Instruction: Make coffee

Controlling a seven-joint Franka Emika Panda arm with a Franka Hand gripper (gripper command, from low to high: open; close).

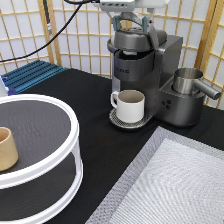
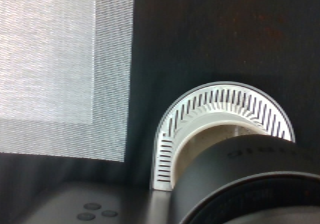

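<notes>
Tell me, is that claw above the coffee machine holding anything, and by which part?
Nothing shows between its fingers. The gripper is open, its fingers straddling the closed lid of the coffee machine. No pod is in sight.

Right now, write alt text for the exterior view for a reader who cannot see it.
The gripper sits open atop a grey coffee machine, with a white mug on its drip tray. A tan cup stands on a round white stand at the view's left.

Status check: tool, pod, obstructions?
Tool open, over the brewer lid. Pod not visible. Mug on the drip tray. No obstruction seen.
</notes>
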